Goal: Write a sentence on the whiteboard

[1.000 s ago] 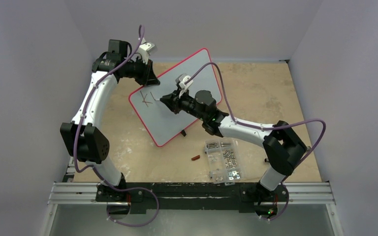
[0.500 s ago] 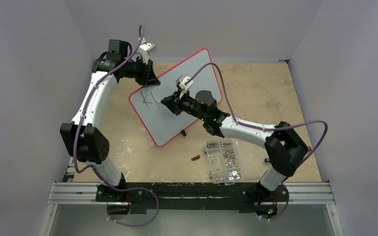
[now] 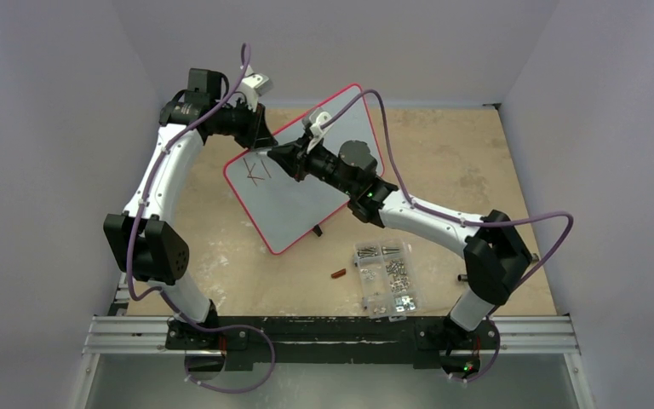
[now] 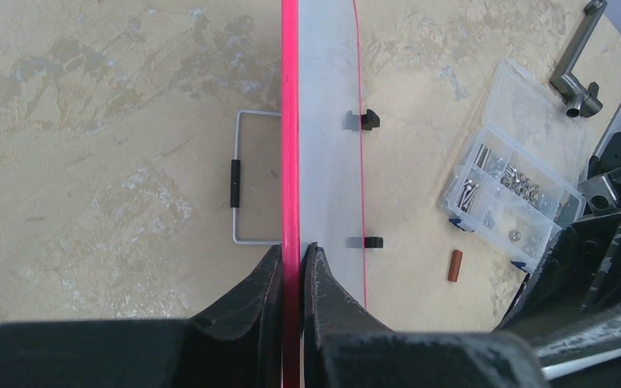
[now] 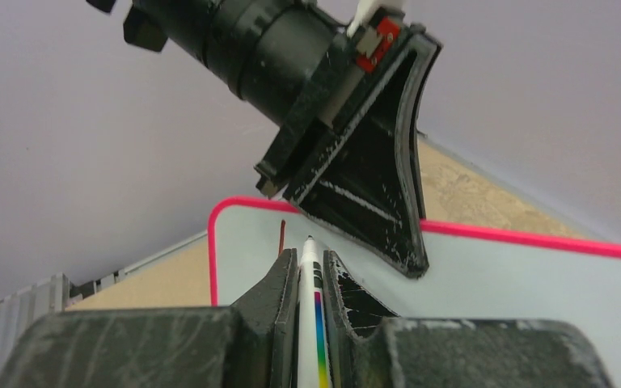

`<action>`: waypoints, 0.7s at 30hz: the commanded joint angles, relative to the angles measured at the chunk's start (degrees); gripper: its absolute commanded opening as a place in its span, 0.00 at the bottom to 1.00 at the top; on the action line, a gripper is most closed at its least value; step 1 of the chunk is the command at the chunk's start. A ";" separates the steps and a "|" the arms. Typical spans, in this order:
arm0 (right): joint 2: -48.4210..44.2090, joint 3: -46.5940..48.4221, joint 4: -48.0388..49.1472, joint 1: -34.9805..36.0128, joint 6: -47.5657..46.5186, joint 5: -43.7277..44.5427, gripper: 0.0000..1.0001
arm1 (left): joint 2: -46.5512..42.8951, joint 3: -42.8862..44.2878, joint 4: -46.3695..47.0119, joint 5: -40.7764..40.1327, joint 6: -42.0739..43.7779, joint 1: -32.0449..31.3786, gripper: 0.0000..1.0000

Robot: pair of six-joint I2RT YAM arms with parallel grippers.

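The left gripper (image 4: 291, 246) is clenched on the whiteboard (image 3: 294, 213) at its 11 o'clock rim. The board's long axis runs from 8 to 2 o'clock. The right gripper (image 5: 309, 257) grasps a marker (image 5: 308, 283).

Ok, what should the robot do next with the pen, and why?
Probably slide the right hand just past the marks, along the same line, and start the next letter. The board shows only a K and one stroke near its left corner. The pen is gripped tight, and the left hand clamps the board's rim to steady it.

White links (image 3: 170, 166), black joints (image 3: 157, 247), purple cables (image 3: 245, 61), black left pincer (image 4: 293, 252).
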 commanded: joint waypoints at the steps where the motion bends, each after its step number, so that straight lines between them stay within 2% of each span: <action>1: 1.55 4.14 1.96 -0.15 0.25 0.68 0.00 | -0.24 0.18 -4.65 -3.69 5.95 -1.28 0.00; 21: 2.67 2.94 -1.68 -0.14 -0.35 5.82 0.00 | -0.37 0.15 -4.79 -4.00 6.21 -1.37 0.00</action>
